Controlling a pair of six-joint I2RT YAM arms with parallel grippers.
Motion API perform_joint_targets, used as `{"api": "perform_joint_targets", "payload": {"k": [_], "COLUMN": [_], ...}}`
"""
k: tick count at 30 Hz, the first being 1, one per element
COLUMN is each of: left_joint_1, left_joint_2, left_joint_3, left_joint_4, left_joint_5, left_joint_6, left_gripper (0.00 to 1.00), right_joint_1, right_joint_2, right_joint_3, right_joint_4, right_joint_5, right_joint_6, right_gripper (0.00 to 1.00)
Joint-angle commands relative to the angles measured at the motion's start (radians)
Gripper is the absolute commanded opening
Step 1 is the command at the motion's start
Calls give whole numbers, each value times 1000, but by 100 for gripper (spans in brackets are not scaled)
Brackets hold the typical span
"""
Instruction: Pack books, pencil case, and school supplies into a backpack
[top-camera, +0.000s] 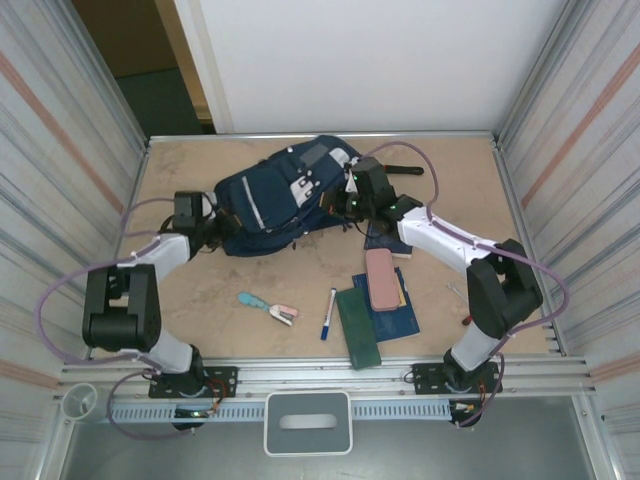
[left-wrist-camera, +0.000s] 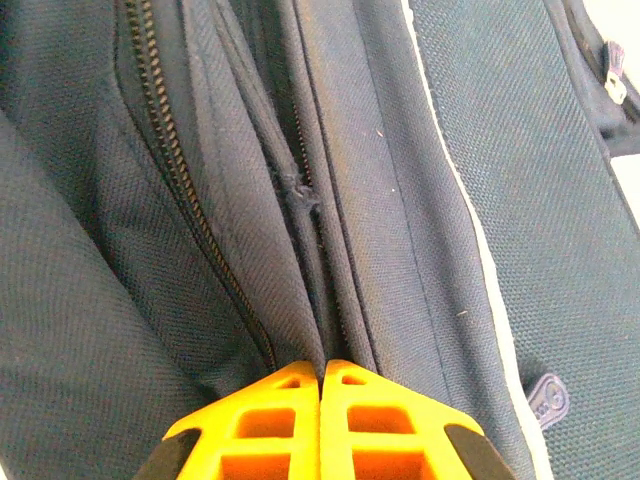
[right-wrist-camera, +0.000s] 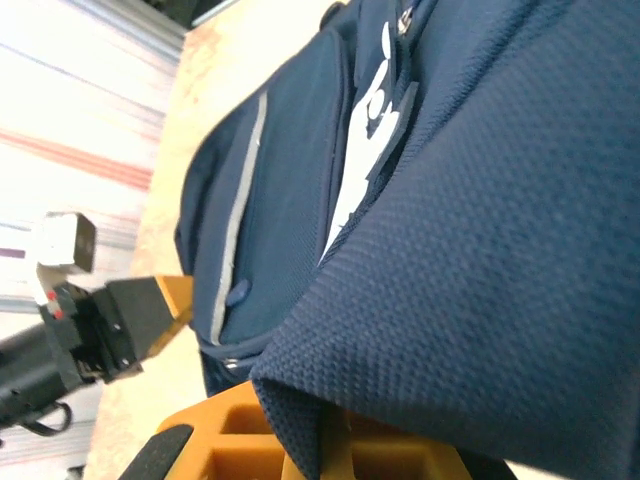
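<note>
The backpack (top-camera: 275, 195) lies flat on the table (top-camera: 200, 330), zips and white patches facing up. At its left end, the left gripper (top-camera: 224, 226) has its orange fingers (left-wrist-camera: 270, 400) pressed together on a fold of the fabric beside a zip (the cloth puckers right at the tips). At its right end, the right gripper (top-camera: 345, 198) pinches another fold, with navy cloth draped over its fingers (right-wrist-camera: 200, 420). Nearer than the backpack and to its right lie the books (top-camera: 398, 315), with the pink pencil case (top-camera: 380, 279) on top of a blue one. The marker (top-camera: 329, 313) and stapler (top-camera: 268, 307) also lie nearer, well apart from it.
</note>
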Motion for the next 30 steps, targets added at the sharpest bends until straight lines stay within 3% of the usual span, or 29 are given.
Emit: {"api": "perform_joint_targets", "payload": {"k": [1, 5, 9, 13, 17, 21, 24, 28, 30], "left_joint_1": [-60, -74, -38, 16, -10, -138, -276, -441, -512], "left_joint_2": [66, 151, 151, -23, -282, -518, -646, -668, -616], "left_joint_3": [112, 233, 309, 207, 58, -110, -261, -395, -417], "left_joint_4": [23, -20, -132, -171, -196, -179, -64, 103, 176], "left_joint_5": [41, 32, -62, -165, -216, -228, -233, -294, -350], "left_joint_6": [4, 33, 104, 124, 154, 211, 248, 317, 363], "left_gripper": [0, 2, 36, 59, 71, 77, 79, 78, 73], "right_joint_1": [23, 34, 37, 40, 38, 39, 38, 37, 34], "right_joint_2": [-42, -37, -21, -17, -3, 11, 27, 43, 54], "right_joint_3": [-32, -68, -92, -109, -102, -73, -43, -7, 6], "right_joint_4": [7, 59, 121, 200, 261, 294, 296, 294, 294], "right_joint_5": [8, 38, 57, 73, 73, 56, 31, 2, -17], "right_joint_6": [-13, 57, 154, 244, 311, 352, 373, 380, 381], "right_gripper": [0, 0, 0, 0, 0, 0, 0, 0, 0]}}
